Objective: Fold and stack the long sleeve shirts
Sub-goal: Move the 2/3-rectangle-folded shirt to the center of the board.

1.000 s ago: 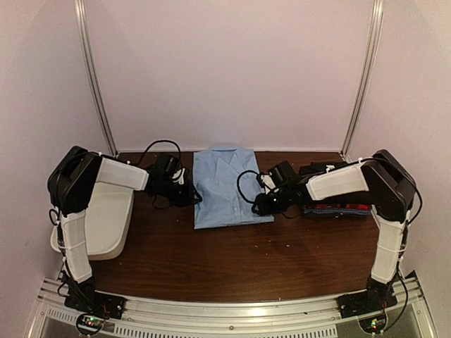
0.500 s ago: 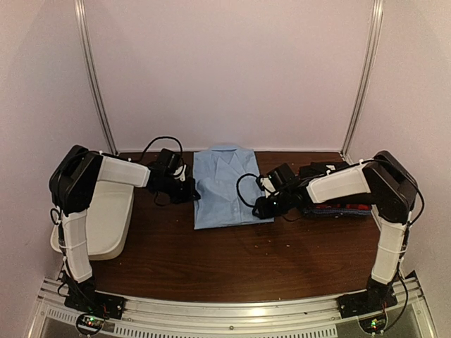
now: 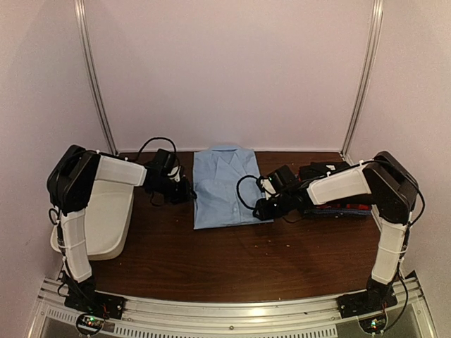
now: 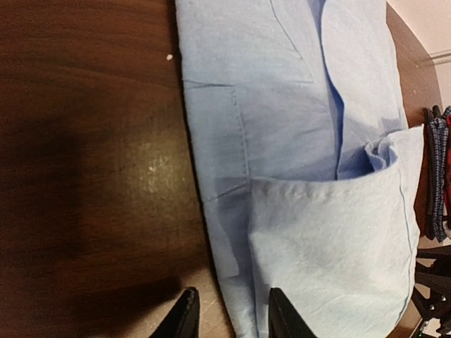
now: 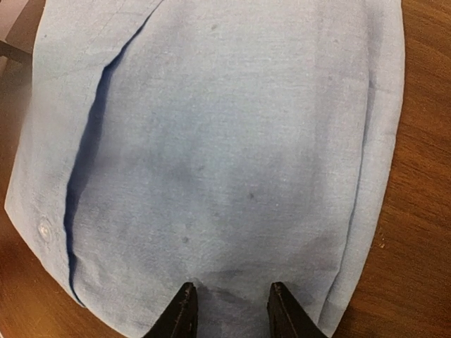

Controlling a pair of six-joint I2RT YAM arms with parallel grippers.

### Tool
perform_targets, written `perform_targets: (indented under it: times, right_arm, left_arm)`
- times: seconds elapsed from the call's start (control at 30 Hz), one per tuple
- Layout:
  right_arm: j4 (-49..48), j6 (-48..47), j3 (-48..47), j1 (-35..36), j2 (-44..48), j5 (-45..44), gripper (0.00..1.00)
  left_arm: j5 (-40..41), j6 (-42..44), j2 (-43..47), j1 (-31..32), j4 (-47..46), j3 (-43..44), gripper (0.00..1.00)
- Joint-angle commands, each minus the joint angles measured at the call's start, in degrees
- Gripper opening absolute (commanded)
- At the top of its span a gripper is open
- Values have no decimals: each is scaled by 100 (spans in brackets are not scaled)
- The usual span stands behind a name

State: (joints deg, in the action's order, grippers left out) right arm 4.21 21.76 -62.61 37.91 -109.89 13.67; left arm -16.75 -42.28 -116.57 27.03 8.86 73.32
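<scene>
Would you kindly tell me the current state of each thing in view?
light blue shirt, folded, lying flat.
stack of folded shirts, piled, right of the light blue shirt.
left end effector, open, at the shirt's edge.
right end effector, open, over the shirt's edge.

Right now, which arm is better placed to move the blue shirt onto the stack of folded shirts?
Right, probably. The right gripper is over the edge of the blue shirt nearest the stack of folded shirts, which lies under that arm. The left gripper sits at the shirt's far edge.
</scene>
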Motion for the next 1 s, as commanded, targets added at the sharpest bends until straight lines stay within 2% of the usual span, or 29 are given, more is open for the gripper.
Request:
perform_targets:
  times: [0.0, 0.2, 0.4, 0.5, 0.6, 0.73, 0.8, 0.97]
  right_arm:
    - [174, -58, 150, 82, 128, -76, 36]
    - [177, 16, 308, 141, 208, 11, 36]
    - [121, 111, 525, 239, 233, 113, 36]
    - [98, 164, 666, 302, 272, 113, 36]
    - [90, 224, 812, 372, 349, 126, 36]
    - [62, 352, 1119, 509, 572, 172, 36]
    - [57, 433, 1308, 607, 720, 183, 35]
    - [67, 693, 1864, 822, 1194, 203, 36]
  left_arm:
    - [-268, -31, 575, 86, -195, -572, 37]
    - [-518, -221, 1226, 542, -360, -1493, 38]
    - [-417, -312, 1320, 846, -329, -1803, 37]
    - [-221, -329, 1274, 960, -127, -1778, 30]
    - [-77, -371, 1312, 1059, 108, -1812, 15]
    - [-38, -433, 1567, 1160, 285, -2155, 3]
    - [-84, -527, 1776, 1239, 319, -2392, 0]
    - [-116, -800, 2234, 1582, 358, -3006, 0]
